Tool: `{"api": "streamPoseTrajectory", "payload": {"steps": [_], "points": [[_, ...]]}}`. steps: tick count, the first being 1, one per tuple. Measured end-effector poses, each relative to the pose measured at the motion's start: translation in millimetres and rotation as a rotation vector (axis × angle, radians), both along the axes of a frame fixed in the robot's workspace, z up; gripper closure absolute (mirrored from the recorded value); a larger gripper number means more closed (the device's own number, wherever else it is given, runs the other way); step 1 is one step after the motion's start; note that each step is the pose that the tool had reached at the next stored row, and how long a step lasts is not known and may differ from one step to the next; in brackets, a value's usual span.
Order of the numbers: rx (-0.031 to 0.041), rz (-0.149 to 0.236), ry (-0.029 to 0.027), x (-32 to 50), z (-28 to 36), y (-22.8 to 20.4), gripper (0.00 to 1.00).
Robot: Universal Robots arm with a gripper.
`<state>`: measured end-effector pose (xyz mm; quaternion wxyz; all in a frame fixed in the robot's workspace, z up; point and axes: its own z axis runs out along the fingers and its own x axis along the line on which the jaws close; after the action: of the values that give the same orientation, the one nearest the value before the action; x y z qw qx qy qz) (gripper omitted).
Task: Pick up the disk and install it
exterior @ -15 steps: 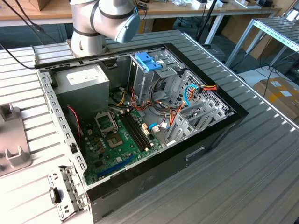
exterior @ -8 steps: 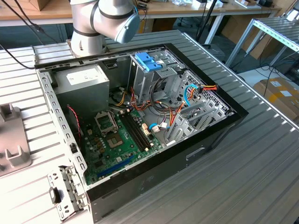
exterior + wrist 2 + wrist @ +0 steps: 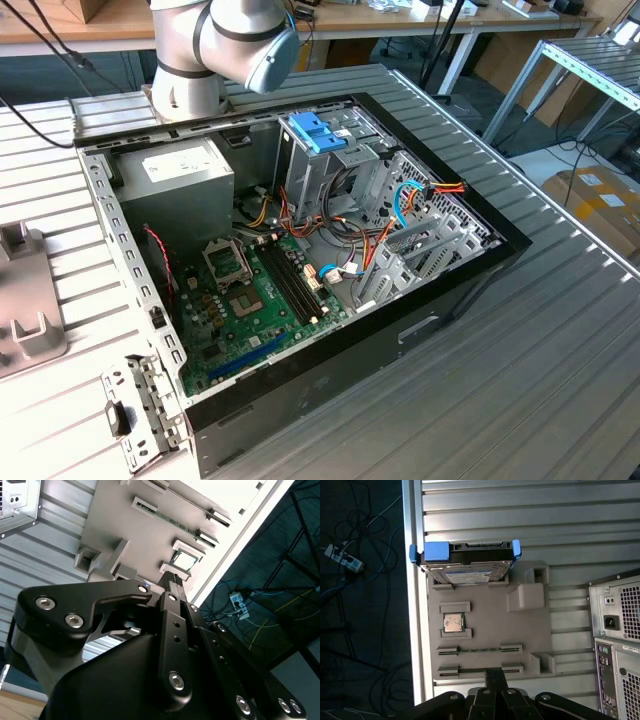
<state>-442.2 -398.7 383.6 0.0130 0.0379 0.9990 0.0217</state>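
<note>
a: where's the grey metal hard drive with light-blue rails (image 3: 465, 562)?
b: first wrist view, on the flat grey tray (image 3: 490, 615). the black gripper (image 3: 495, 674) sits apart, fingers pressed together, empty. exterior view adds the open black computer case (image 3: 330, 365).

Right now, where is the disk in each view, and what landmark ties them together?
First wrist view: the disk sits in the grey fixture tray, at its end farthest from the end effector.
Exterior view: that tray lies at the exterior view's left edge, beside the computer case.
Second wrist view: the tray lies just beyond the end effector.
Shared landmark: the tray.
</note>
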Motion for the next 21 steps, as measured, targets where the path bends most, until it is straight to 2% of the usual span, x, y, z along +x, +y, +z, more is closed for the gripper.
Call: {"api": "streamPoseTrajectory", "payload": {"steps": [10, 14, 21], "points": [[0.0, 0.0, -0.0001, -3.8, -0.4, 0.5, 0.89], [0.0, 0.0, -0.0001, -3.7, -0.7, 6.6, 0.89], [0.0, 0.0, -0.0001, -3.7, -0.9, 9.5, 0.89]]}}
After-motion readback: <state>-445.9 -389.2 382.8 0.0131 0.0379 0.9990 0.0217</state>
